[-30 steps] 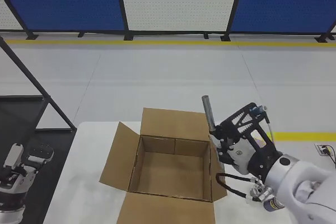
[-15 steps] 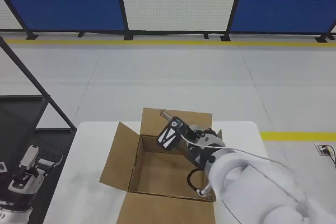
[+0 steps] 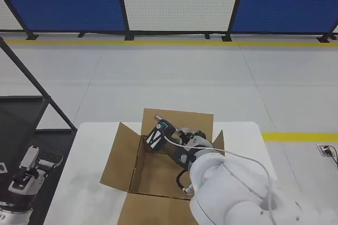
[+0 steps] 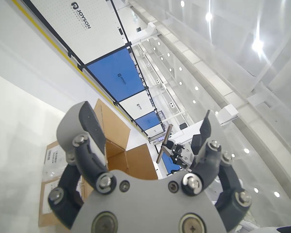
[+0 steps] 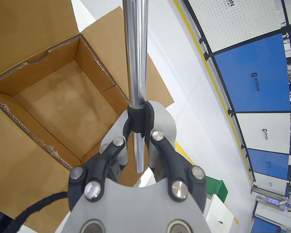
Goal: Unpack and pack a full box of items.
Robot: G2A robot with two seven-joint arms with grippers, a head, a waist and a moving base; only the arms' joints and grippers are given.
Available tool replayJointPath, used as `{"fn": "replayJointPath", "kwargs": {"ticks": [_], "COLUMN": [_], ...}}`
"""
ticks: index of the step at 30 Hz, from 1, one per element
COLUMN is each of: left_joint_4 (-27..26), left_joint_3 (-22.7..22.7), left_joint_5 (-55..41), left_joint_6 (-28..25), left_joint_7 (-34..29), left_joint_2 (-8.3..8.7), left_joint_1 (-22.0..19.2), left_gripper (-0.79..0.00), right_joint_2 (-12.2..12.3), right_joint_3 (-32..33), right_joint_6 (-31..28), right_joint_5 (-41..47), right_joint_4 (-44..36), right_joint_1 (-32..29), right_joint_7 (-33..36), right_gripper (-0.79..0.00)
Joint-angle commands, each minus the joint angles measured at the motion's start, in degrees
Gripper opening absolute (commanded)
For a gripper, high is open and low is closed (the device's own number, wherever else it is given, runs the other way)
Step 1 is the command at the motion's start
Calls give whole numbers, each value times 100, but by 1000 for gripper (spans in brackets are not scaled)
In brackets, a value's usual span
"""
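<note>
Cardboard box (image 3: 119, 160) sits open in the lower middle of the top view, on the white table (image 3: 87, 185). Its four flaps are folded out, and its floor looks bare in the right wrist view.

At the far lower left of the top view, beyond the table's edge, the left gripper (image 3: 29, 163) has only shifted slightly in the last second. Its pads (image 4: 92, 124) are spread wide with nothing between them, and it points up and away from the box.

The real change is further right. A second ago the right gripper (image 3: 158, 135) held the metal rod (image 5: 135, 49) upright just outside the box's right wall. It has since swung across and now hangs over the back left part of the opening, near the rear flap. The arm stretches diagonally over the box from the lower right of the frame.

The right gripper's fingers are closed tight on the rod near one end. A short stub shows behind the pads, and the long polished part runs ahead past the box's corner.

With the floor bare and the rod above the opening, this is most likely the start of packing. The rod has not been lowered or let go. It probably has to be tilted flatter so that it lies along the floor rather than resting on a wall or flap.
</note>
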Motion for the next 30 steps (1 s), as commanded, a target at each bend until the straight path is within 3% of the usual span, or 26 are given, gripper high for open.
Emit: {"fn": "replayJointPath", "kwargs": {"ticks": [1,5,10,17,25,30], "left_joint_4": [0,0,-56,-12,-1,-28], "left_joint_3": [0,0,99,196,181,186], "left_joint_5": [0,0,154,238,181,174], "left_joint_6": [0,0,51,29,-8,-32], "left_joint_7": [0,0,45,102,102,125], "left_joint_2": [0,0,2,1,0,-3], "left_joint_1": [0,0,-19,-36,25,72], "left_gripper": [0,0,0,0,0,0], "right_joint_2": [0,0,-100,-501,-956,-1117], "right_joint_3": [0,-1,12,-186,-657,-810], "right_joint_6": [0,-18,-608,-958,-1178,-1602], "right_joint_5": [0,24,655,2058,2627,2884], "right_joint_4": [0,1,392,1454,2551,3174], "right_joint_1": [0,-30,-187,158,372,316], "right_joint_7": [0,-57,-574,-601,-823,-914], "right_gripper": [-785,-785,-785,-785,-785,-785]}}
